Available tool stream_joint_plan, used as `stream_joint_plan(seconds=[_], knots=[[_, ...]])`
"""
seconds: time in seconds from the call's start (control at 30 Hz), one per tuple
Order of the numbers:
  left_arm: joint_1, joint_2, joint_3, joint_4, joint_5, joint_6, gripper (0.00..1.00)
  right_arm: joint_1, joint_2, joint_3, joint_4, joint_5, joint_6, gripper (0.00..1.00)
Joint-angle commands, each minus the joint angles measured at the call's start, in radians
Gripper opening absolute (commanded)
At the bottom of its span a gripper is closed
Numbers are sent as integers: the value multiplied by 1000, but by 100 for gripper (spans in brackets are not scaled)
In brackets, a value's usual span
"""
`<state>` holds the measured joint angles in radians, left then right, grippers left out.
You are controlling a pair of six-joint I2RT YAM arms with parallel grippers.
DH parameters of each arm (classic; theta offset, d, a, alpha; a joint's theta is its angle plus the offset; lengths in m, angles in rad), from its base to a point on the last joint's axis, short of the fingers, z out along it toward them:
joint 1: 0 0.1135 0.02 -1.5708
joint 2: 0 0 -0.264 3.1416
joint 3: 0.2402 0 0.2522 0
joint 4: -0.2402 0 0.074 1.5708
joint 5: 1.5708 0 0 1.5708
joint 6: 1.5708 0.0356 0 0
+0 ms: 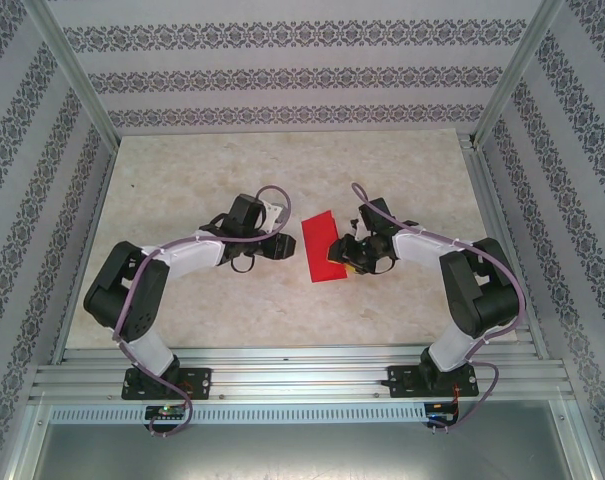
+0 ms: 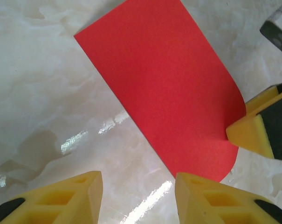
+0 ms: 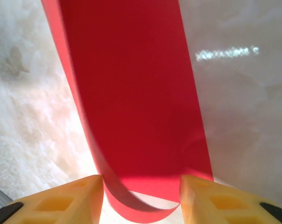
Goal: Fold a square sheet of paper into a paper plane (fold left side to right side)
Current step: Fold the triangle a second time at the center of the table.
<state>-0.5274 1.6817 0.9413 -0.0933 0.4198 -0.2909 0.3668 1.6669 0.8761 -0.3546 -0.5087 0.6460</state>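
The red sheet of paper [image 1: 320, 248] lies doubled over on the marble table, a long strip with one curled, uncreased edge. My left gripper [image 1: 282, 247] sits just left of it, open; in the left wrist view the left gripper [image 2: 138, 196] has bare table between its yellow fingers, one fingertip [image 2: 196, 191] at the sheet's [image 2: 164, 88] rounded near corner. My right gripper [image 1: 350, 255] is at the sheet's right side. In the right wrist view the right gripper [image 3: 141, 196] stands open astride the sheet's [image 3: 131, 93] looped end. A right fingertip [image 2: 252, 135] touches the curled edge. The paper plane is out of view.
The pale marble tabletop [image 1: 182, 180] is walled by patterned panels at the back and both sides. Aluminium rails [image 1: 302, 365] run along the near edge where both arm bases are bolted. Slanted metal posts [image 1: 77, 70] rise at the back corners.
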Motion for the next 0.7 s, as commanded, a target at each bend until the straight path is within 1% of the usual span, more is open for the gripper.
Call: stream_joint_plan(seconds=[0.0, 0.1, 0.2, 0.3, 0.4, 0.5, 0.67], knots=[[-36, -55, -18, 53, 2, 80, 47, -13, -22, -1, 65, -62, 14, 48], [-65, -75, -25, 40, -6, 119, 47, -18, -23, 16, 29, -55, -17, 49], [-103, -85, -24, 27, -3, 152, 47, -23, -20, 15, 27, -69, -17, 47], [-150, -81, -14, 26, 5, 176, 49, -27, -13, 17, 10, -80, -5, 42], [-205, -62, 3, 22, 5, 194, 51, -37, -15, 14, 13, -95, 23, 35], [-257, -24, 29, 1, -29, 215, 53, -50, -14, 25, -2, -113, 41, 32], [-315, 48, 72, -13, -83, 222, 54, -60, -5, 57, -38, -124, 43, 32]])
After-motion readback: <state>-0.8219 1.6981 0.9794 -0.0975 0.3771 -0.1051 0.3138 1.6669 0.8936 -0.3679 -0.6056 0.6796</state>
